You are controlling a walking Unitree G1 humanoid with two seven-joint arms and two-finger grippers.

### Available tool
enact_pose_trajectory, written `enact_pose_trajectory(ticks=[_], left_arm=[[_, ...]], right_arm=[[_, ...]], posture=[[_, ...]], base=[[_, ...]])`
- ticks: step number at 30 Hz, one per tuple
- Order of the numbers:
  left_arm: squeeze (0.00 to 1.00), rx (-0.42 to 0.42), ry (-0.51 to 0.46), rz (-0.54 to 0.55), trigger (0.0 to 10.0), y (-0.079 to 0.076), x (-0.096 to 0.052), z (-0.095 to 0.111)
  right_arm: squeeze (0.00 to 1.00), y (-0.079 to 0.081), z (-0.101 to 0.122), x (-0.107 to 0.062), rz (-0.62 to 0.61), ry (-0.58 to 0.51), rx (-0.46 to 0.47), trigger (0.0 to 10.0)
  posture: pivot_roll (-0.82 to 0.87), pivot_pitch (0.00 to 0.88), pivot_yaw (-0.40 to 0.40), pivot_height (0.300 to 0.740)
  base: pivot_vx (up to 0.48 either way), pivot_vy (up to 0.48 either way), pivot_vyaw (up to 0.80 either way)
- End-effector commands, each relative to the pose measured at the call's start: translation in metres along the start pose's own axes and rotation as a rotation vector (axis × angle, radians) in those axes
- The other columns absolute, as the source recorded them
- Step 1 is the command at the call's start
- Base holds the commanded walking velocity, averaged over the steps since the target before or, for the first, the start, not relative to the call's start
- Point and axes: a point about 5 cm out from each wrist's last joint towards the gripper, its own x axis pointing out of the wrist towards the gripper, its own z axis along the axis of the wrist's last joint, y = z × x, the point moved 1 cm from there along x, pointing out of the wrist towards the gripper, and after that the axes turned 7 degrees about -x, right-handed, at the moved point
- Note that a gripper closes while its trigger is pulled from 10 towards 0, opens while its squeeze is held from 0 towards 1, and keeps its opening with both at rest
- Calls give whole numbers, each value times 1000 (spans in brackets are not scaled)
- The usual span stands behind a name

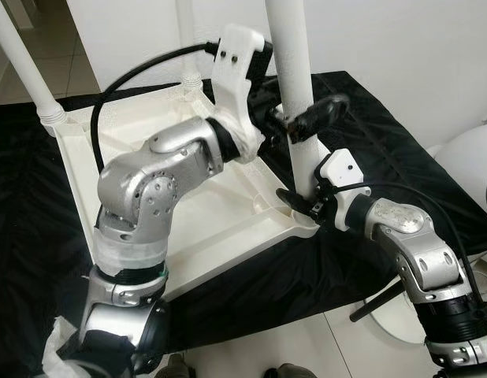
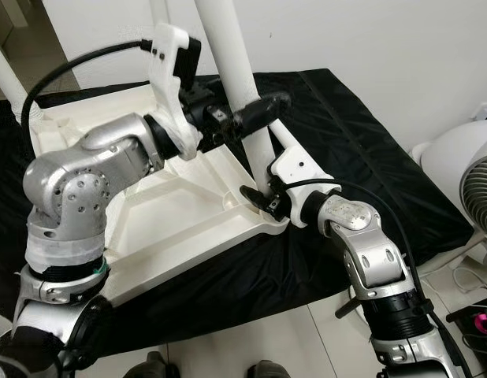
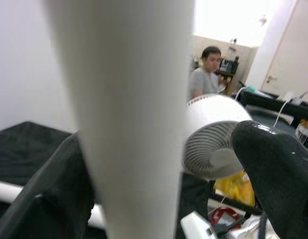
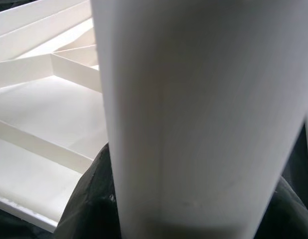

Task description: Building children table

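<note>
On the black cloth (image 1: 369, 126) that covers the work surface, the white tabletop (image 1: 220, 213) lies upside down with its ribbed underside facing up, and a white leg (image 1: 295, 87) stands upright in the near right corner socket. Only the right gripper is closed on this leg: the left gripper (image 1: 302, 118) is open around it partway up, its black fingers (image 3: 273, 169) on either side of the tube, while the right gripper (image 1: 300, 203) grips it low down, just above the socket. Another leg (image 1: 27, 71) already stands in the far left corner. The step in hand appears to be seating or screwing this leg into its corner. The next move probably calls for keeping the leg straight while turning or pressing it home, then releasing the right gripper gently so it does not tip. A white fan (image 2: 472, 189) stands beside the table, and a person (image 3: 206, 74) sits in the background.
</note>
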Motion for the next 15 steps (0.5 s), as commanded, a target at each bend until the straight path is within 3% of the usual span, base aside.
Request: enact_pose_trajectory(ticks=[1, 3, 4, 5, 6, 9, 15], left_arm=[[0, -1, -11, -5, 6000, -3, 0, 4], [0, -1, -11, -5, 6000, -3, 0, 4], [0, -11, -24, 9, 1569, 1, 1, 4], [0, -11, -24, 9, 1569, 1, 1, 4], [0, -21, -36, 24, 0, 7, 3, 5], [0, -32, -40, 40, 0, 13, 6, 6], [0, -44, -50, 55, 0, 12, 6, 10]], right_arm=[[0, -3, 5, 1, -1, -18, -28, 10000], [0, -3, 5, 1, -1, -18, -28, 10000], [0, -3, 5, 1, -4, -17, -29, 10000], [0, -3, 5, 1, -4, -17, -29, 10000], [0, -4, 5, 1, -7, -17, -31, 10000], [0, -5, 6, 0, -7, -16, -34, 10000], [0, -7, 6, 0, -5, -15, -39, 10000]], posture=[[-84, 20, 26, 740], [-84, 20, 26, 740], [-86, 19, 26, 740], [-86, 19, 26, 740], [-87, 17, 25, 740], [-89, 17, 24, 740], [-89, 17, 21, 740]], base=[[0, 0, 0], [0, 0, 0], [0, 0, 0], [0, 0, 0], [0, 0, 0], [0, 0, 0], [0, 0, 0]])
